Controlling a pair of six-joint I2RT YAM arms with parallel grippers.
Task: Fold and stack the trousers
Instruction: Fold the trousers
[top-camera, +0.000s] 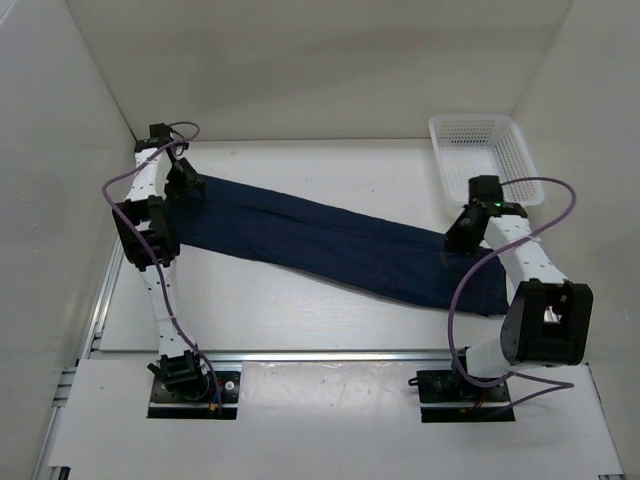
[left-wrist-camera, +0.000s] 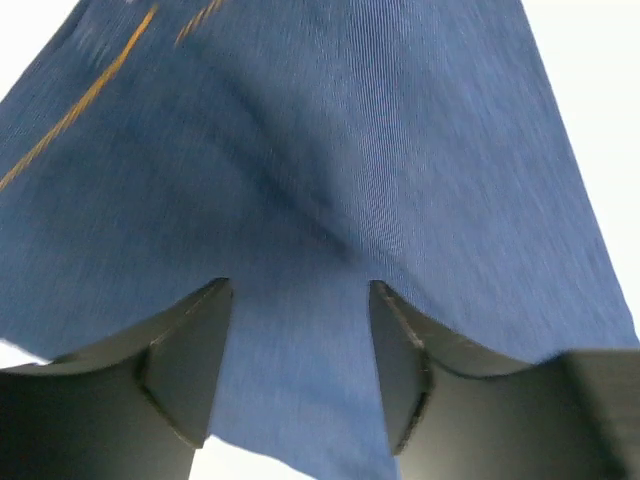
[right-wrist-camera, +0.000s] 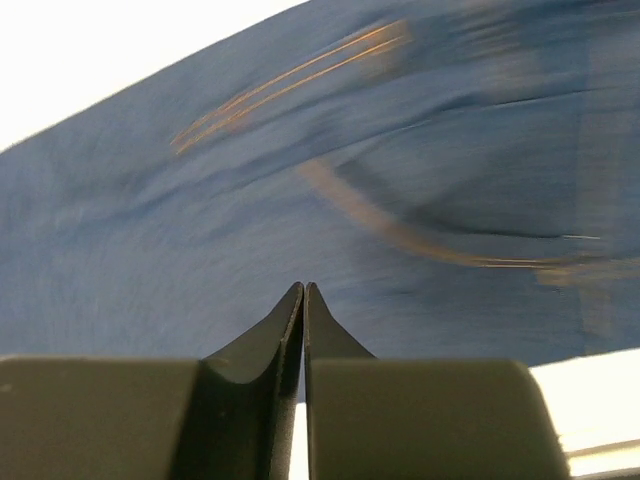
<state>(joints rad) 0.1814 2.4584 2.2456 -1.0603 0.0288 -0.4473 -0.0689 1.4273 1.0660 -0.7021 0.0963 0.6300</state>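
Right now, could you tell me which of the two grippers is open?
The left gripper: its fingers stand apart over the trousers, while the right gripper is shut.

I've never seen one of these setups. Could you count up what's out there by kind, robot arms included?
Robot arms: 2, the left arm and the right arm
Trousers: 1, dark blue jeans stretched out between the arms
Baskets: 1, a white mesh basket at the far right
Total: 4

White walls (top-camera: 300, 60), white table (top-camera: 280, 315), seemingly metal rail (top-camera: 320, 356) at near edge.
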